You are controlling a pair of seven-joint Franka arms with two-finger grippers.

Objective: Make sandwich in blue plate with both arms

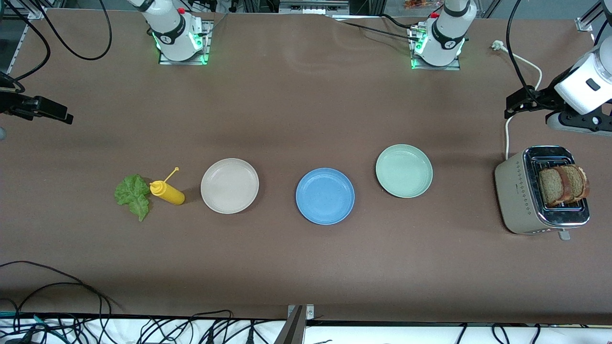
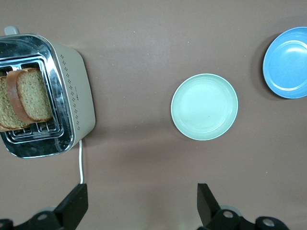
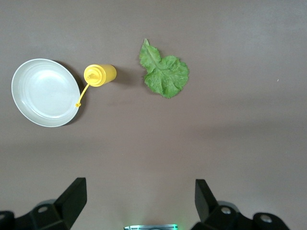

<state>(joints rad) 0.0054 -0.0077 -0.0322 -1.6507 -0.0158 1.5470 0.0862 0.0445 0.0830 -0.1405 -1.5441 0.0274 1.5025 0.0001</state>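
The blue plate (image 1: pixel 325 196) lies empty mid-table between a beige plate (image 1: pixel 229 185) and a pale green plate (image 1: pixel 404 170). Two brown bread slices (image 1: pixel 564 184) stand in a toaster (image 1: pixel 519 191) at the left arm's end. A green lettuce leaf (image 1: pixel 132 195) lies at the right arm's end. My left gripper (image 1: pixel 514 105) hangs open and empty over the table by the toaster's cord; its wrist view shows it (image 2: pixel 141 196), the bread (image 2: pixel 29 98) and the blue plate (image 2: pixel 286 62). My right gripper (image 1: pixel 60 113) hangs open and empty; its wrist view shows it (image 3: pixel 139 191) and the lettuce (image 3: pixel 164 72).
A yellow squeeze bottle (image 1: pixel 167 192) stands between the lettuce and the beige plate, its cap tip over the plate's rim in the right wrist view (image 3: pixel 79 103). A white cord (image 1: pixel 507 138) runs from the toaster toward the bases. Black cables lie along the table's near edge.
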